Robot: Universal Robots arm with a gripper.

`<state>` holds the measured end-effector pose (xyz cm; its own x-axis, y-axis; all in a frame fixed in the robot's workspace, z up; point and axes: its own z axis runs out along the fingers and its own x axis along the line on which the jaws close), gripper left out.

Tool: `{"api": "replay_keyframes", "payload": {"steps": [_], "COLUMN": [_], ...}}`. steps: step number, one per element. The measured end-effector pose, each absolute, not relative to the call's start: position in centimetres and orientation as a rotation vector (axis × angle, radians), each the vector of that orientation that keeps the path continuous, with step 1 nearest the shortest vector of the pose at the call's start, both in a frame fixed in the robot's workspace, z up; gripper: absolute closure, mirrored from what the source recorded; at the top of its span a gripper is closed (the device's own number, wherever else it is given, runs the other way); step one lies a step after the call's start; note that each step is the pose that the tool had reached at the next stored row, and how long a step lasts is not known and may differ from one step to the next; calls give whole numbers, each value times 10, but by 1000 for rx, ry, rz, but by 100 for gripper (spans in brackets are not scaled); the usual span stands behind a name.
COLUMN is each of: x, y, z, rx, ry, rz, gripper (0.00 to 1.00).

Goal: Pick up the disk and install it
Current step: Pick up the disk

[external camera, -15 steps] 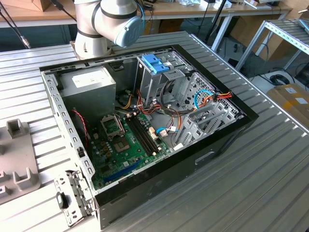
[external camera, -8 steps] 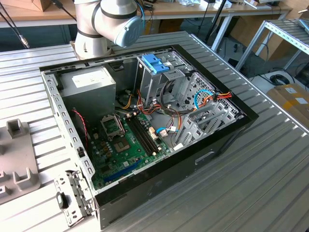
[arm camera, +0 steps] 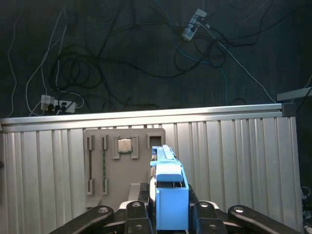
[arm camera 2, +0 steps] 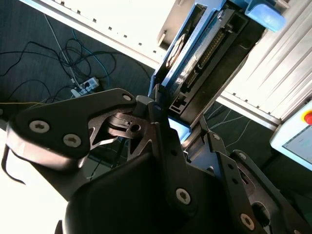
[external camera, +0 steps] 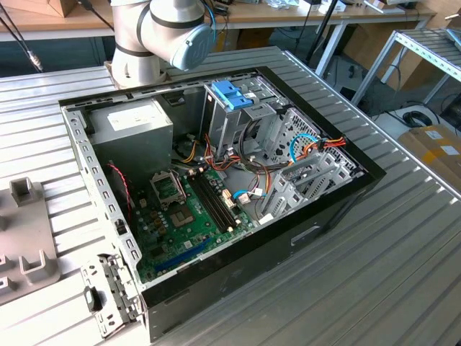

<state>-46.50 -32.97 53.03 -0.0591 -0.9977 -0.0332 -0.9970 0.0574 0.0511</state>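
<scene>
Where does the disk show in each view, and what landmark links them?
First wrist view: the disk edge-on in the gripper, grey fixture plate beyond.
Second wrist view: the disk sticking out of the gripper, ribbed table behind.
Exterior view: shared landmark, the ribbed table, with that plate at the exterior view's left.

No text, number or sign can be read from where I stand.

- White sticker [external camera: 134,117] on top of the grey power-supply box [external camera: 140,144], exterior view: it carries print, but too small to make out.
- The disk [arm camera 2: 192,56], second wrist view: seen almost edge-on, so the print on its face is too steeply angled to read.
- Green motherboard [external camera: 184,223], exterior view: white markings are visible, none readable.
- Cardboard box [external camera: 436,148] at the exterior view's right: it has a yellow patch, and I cannot tell whether it bears lettering.
</scene>
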Motion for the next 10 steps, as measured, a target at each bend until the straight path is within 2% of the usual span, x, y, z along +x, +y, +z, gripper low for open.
{"api": "replay_keyframes", "payload": {"steps": [10], "x": [-465], "y": [-330], "z": [548], "rx": [2147], "ry": [-2276], "rz": [-94], "gripper": [63]}}
